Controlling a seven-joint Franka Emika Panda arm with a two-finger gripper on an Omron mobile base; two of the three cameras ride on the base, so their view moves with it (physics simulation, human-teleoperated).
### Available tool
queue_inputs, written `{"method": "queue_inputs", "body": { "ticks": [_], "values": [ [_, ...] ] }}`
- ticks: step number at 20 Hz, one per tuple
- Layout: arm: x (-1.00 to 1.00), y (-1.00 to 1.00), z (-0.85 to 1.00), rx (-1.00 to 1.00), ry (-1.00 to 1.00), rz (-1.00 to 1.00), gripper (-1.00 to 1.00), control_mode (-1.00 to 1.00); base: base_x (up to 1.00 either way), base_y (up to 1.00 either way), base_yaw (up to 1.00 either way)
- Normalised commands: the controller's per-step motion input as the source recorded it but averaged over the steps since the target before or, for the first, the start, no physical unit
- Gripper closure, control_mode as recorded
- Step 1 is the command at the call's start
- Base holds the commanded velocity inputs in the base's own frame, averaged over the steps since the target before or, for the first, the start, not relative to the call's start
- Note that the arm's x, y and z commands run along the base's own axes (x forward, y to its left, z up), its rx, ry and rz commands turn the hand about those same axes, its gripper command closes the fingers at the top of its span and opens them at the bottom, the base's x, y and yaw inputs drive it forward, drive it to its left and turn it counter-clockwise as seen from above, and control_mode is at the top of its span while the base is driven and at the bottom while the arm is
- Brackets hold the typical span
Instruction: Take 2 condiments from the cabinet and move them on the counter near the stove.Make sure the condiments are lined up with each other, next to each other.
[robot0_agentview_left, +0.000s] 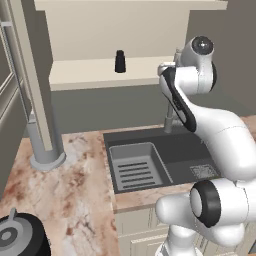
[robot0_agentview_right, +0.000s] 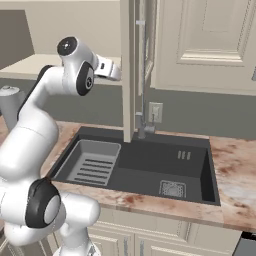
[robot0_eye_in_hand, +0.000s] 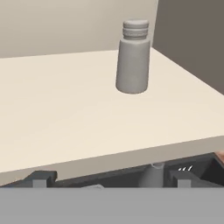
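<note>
You've got one shaker on the cabinet shelf (robot0_agentview_left: 90, 72): upright, looking black at upper centre of the left base view and grey in the upper middle of the hand view. Claw (robot0_eye_in_hand: 111, 178) is wide open, empty, short of the shelf edge. One sink (robot0_agentview_right: 140, 167) below, set in the surface (robot0_agentview_left: 70, 190).

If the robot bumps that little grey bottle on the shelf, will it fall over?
Probably, if hit near the top: the grey bottle stands upright, taller than it is wide, on the flat shelf. It looks stiff and smooth, so it may slide first. Once down, its round body would likely roll. The gripper is open, short of it.
</note>
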Motion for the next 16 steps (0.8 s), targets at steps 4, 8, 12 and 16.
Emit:
{"method": "queue_inputs", "body": {
  "ticks": [4, 8, 12, 16],
  "values": [
    [0.15, -0.23, 0.0, 0.0, 0.0, 0.0, -1.0, -1.0, 0.0, 0.0, 0.0],
    [0.16, -0.21, 0.0, 0.0, 0.0, 0.0, -1.0, -1.0, 0.0, 0.0, 0.0],
    [0.24, -0.13, 0.0, 0.0, 0.0, 0.0, -1.0, -1.0, 0.0, 0.0, 0.0],
    [0.25, -0.04, 0.05, 0.0, 0.0, 0.0, -1.0, -1.0, 0.0, 0.0, 0.0]
  ]
}}
